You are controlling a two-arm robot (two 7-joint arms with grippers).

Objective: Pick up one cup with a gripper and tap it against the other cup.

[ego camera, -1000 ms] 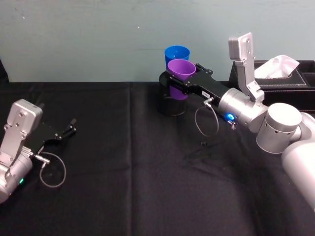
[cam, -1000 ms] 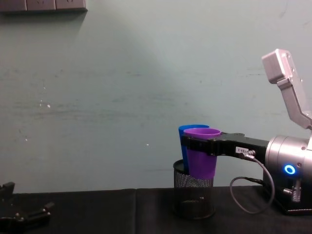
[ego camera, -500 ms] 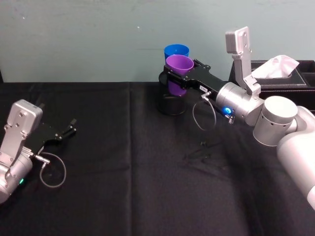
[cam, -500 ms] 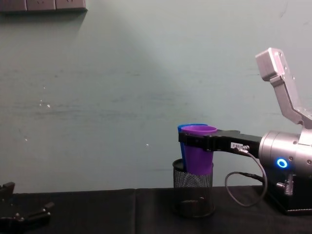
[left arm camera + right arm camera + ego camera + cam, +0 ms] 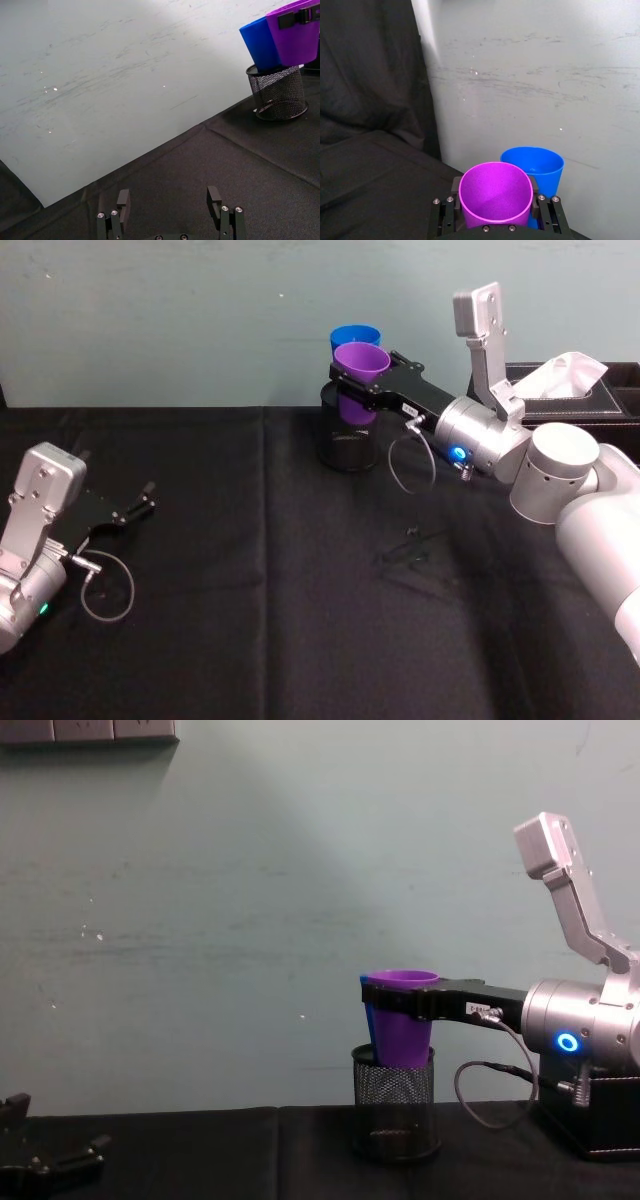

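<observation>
The purple cup is held off the table at the far middle of the scene, upright, with the right gripper clamped around its upper wall, one black finger on each side. Just behind it on the far side is the blue cup, whose lower end drops into a black wire-mesh pen holder standing on the black-clothed table. In the chest view the purple cup hides nearly all of the blue one, leaving a thin blue sliver at its left, and the purple cup's base sits at the holder's rim. The right wrist view looks down into both open mouths, the purple rim meeting the blue rim. From the side, the left wrist view shows the two walls pressed close, though true contact cannot be told. The left gripper rests low at the near left, well apart from the cups, its fingers spread wide with nothing between them. A tissue box stands at the far right.
</observation>
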